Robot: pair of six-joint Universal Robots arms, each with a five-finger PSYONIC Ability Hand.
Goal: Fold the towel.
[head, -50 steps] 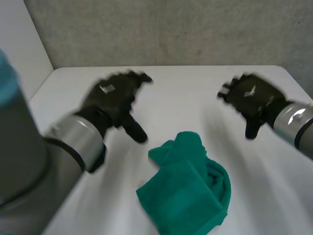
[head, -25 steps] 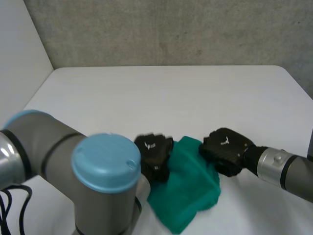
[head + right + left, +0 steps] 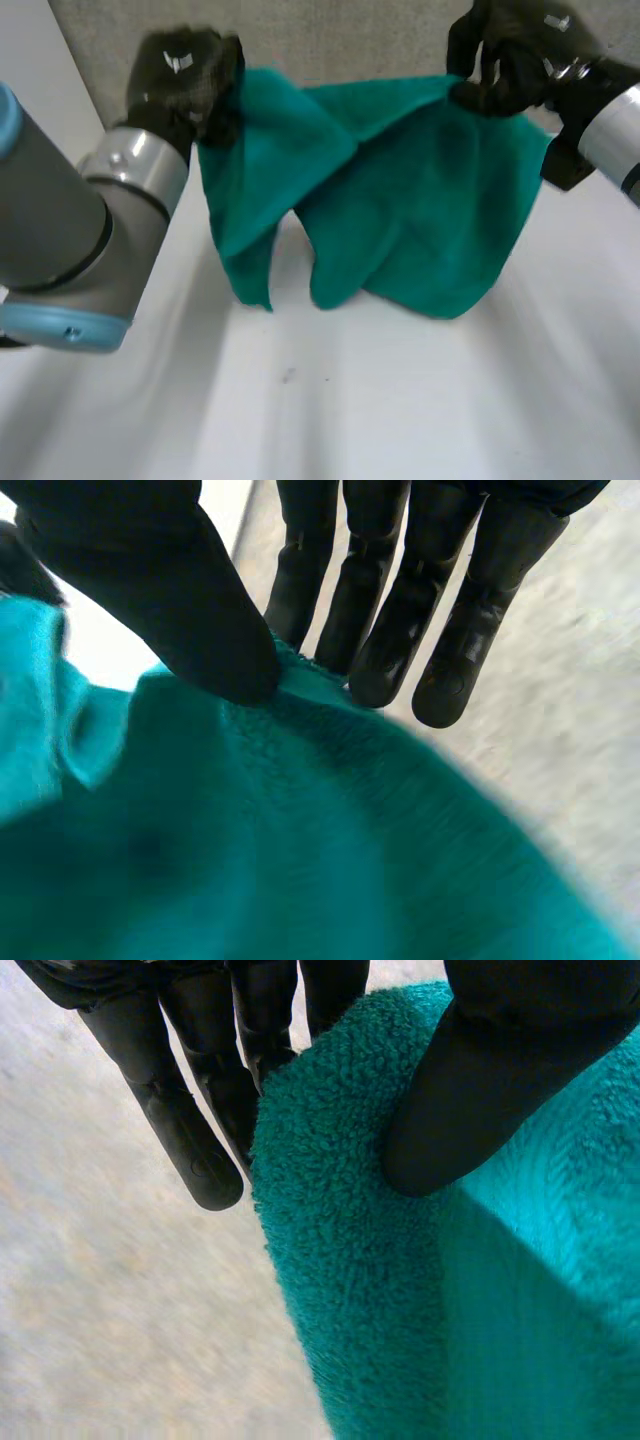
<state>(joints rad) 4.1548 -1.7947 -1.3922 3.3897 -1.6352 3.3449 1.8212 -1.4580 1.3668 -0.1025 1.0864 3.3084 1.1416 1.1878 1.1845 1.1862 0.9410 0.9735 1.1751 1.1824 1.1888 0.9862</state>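
Note:
A teal towel (image 3: 400, 210) hangs in the air above the white table (image 3: 300, 400), stretched between both hands, with its lower folds dangling. My left hand (image 3: 185, 80) pinches the towel's upper left corner. In the left wrist view the thumb (image 3: 480, 1090) presses the towel (image 3: 400, 1290) against the fingers (image 3: 200, 1110). My right hand (image 3: 510, 60) pinches the upper right corner. Its own wrist view shows the thumb (image 3: 190, 610) clamping the towel (image 3: 280, 850) against the fingers (image 3: 400, 610).
A grey textured wall (image 3: 350, 40) stands behind the table. A pale side wall (image 3: 40, 110) borders the table on the left. My left arm (image 3: 70, 250) crosses the table's left side.
Both hands came down onto the crumpled towel, closed on it, and have lifted it high and spread it apart.

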